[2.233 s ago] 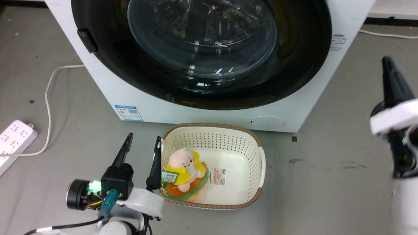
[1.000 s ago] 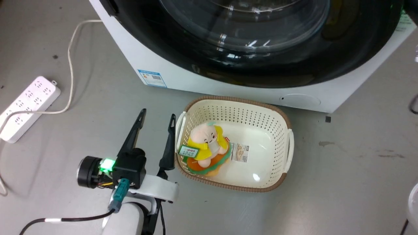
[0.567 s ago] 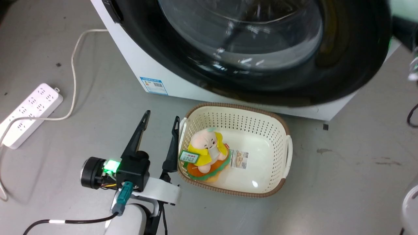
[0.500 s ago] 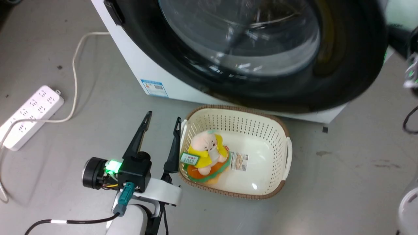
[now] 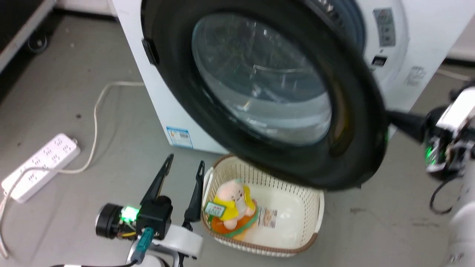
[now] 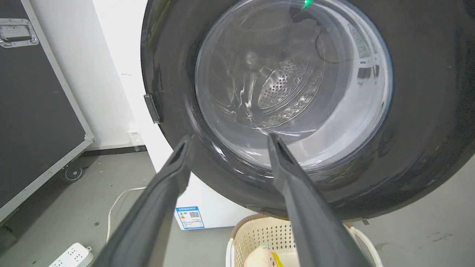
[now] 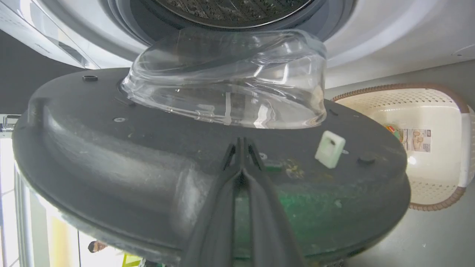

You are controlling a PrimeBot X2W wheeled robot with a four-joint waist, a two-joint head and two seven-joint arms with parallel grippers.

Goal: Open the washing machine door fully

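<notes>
Touching one washing machine door (image 5: 356, 111), right pincer (image 7: 241, 142) clenched; left pincer (image 5: 184, 160) spread beside one basket (image 5: 237, 172).

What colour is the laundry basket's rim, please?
The basket rim is brown, clearest in the right wrist view.

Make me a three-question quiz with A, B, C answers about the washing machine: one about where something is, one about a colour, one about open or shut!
1. Where is the toy?
A. inside the drum
B. in the basket
C. on the power strip

2. What colour is the wide ring of the door?
A. white
B. red
C. black

3. How is the door?
A. partly swung open
B. shut tight
C. taken right off

Answers:
1 B: the toy sits in the basket in front of the washing machine.
2 C: the ring around the glass is glossy black.
3 A: the door's right edge stands away from the machine's front.
</notes>
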